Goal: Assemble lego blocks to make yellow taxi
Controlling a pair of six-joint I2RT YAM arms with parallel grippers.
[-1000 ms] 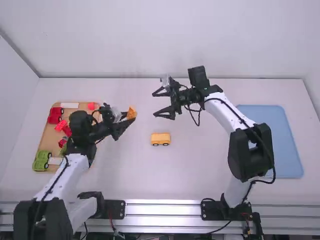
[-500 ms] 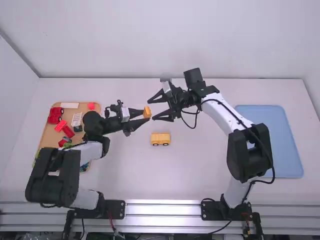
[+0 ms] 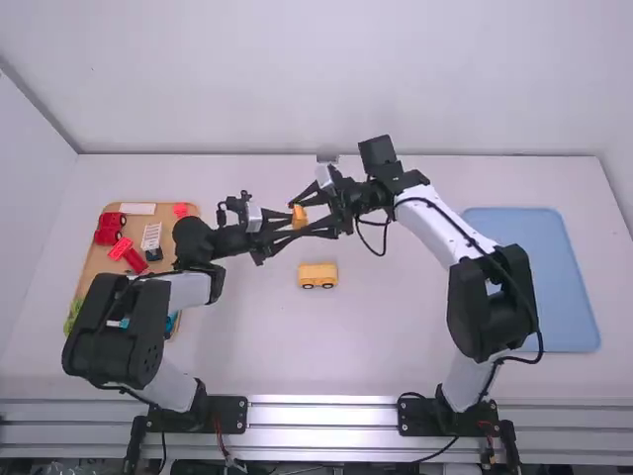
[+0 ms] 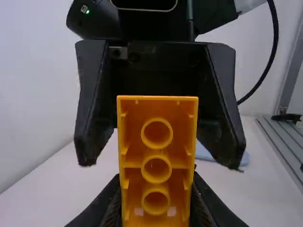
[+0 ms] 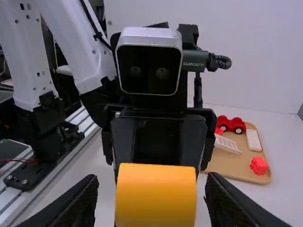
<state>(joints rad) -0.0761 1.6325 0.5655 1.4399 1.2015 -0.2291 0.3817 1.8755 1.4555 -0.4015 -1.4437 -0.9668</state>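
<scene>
Left gripper (image 3: 289, 226): closed on one orange block (image 3: 299, 217); fingers narrow, pressed to its sides. Block is between the two grippers, above the desk (image 3: 396, 327). In the left wrist view, the left gripper (image 4: 156, 201) holds it with the hollow underside showing; tubes counted: 3, in one row.

Right gripper (image 3: 301, 219): spread wide, facing the left one. In the right wrist view, the fingers of the right gripper (image 5: 151, 198) stand one to each side of the block, apart from it; a smooth face of the block shows between them.

Yellow car, count 1 (image 3: 317, 275): upright on the desk, below the grippers and toward the arm bases. Wheels seen on its near side: 2.

Print: pale lettering on a dark cylinder (image 5: 195, 58) beside the left arm's camera (image 5: 149, 59); content not recorded.

Brown tray, count 1 (image 3: 97, 272): behind the left gripper, on the robot's left. In it: red car, 1 (image 3: 109, 229); red blocks, 2 (image 3: 135, 261), near each other; red knob, 1 (image 3: 180, 210); white plate, 1 (image 3: 137, 208); white grid, 1 (image 3: 151, 236). Green piece (image 3: 72, 315) and blue piece (image 3: 172, 322) partly hidden by the left arm.

Blue tray, count 1 (image 3: 524, 282): well apart from the right gripper, on the robot's right.
</scene>
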